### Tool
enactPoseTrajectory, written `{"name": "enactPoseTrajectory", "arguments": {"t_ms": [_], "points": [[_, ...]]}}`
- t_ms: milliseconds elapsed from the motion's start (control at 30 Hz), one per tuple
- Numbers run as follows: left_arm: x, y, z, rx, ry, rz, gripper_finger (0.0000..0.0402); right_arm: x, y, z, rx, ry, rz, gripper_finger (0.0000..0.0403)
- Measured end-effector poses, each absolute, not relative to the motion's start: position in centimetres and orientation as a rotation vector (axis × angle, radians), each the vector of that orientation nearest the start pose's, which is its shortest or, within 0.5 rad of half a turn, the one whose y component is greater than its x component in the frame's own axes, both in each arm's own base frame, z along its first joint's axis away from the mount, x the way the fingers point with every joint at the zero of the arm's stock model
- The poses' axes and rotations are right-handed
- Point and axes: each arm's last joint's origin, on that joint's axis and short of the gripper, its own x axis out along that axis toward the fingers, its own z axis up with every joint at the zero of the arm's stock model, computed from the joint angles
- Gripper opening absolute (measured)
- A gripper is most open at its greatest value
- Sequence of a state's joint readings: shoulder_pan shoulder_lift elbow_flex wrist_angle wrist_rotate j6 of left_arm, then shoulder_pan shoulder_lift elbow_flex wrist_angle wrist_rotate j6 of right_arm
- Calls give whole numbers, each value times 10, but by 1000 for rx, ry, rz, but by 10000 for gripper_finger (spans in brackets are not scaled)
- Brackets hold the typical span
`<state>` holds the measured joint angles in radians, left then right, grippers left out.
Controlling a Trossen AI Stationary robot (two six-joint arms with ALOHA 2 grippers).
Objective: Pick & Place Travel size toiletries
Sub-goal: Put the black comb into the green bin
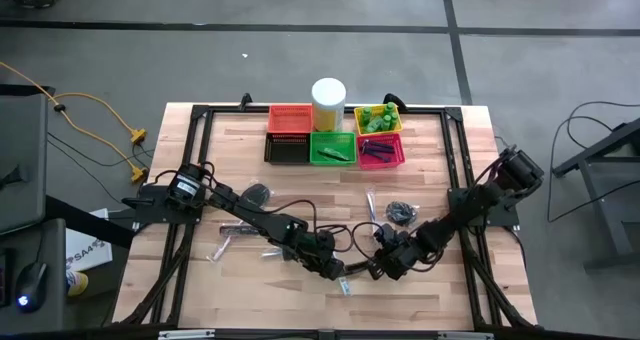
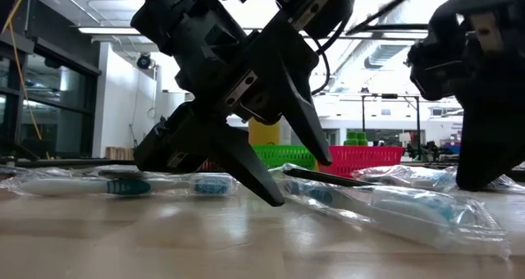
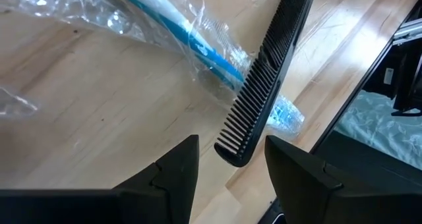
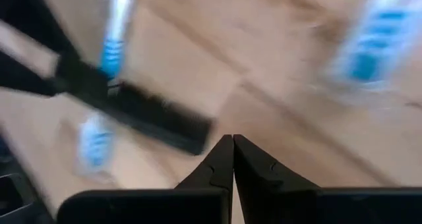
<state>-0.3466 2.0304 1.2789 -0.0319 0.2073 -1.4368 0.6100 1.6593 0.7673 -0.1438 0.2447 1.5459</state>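
A black comb (image 3: 270,72) lies slanted over a clear-wrapped white-blue toothbrush (image 3: 178,26) on the wooden table, near its front edge. My left gripper (image 3: 231,145) stands open, one finger on either side of the comb's near end, one fingertip low by the table (image 2: 275,198). From the right, my right gripper (image 4: 232,140) is shut, empty, and hovers just beside the comb's other end (image 4: 194,133). In the high view, the comb (image 1: 358,270) lies between both grippers. My left gripper slants down from the table's left and has the comb's toothed end (image 3: 239,148) between its open fingers. The comb's near end is close to one fingertip (image 3: 283,161); whether they touch I cannot tell. The comb rests on the wrapped toothbrush.
Coloured mesh baskets (image 1: 333,147) and a white cylinder (image 1: 329,100) stand at the table's far edge. More wrapped toothbrushes (image 2: 123,185) lie to the left, and a dark coiled bundle (image 1: 400,213) lies right of centre. Cables run on the floor at the left.
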Motion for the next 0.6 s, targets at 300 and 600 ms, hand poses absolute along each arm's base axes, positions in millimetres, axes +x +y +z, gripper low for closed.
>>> {"name": "enactPoseTrajectory", "arguments": {"t_ms": [300,600], "points": [[398,-150,149,-1265,1015,136,175,253,175,113,1028,892,-403,3],[398,-150,149,-1267,1020,131,175,261,179,106,1054,857,-351,3]]}}
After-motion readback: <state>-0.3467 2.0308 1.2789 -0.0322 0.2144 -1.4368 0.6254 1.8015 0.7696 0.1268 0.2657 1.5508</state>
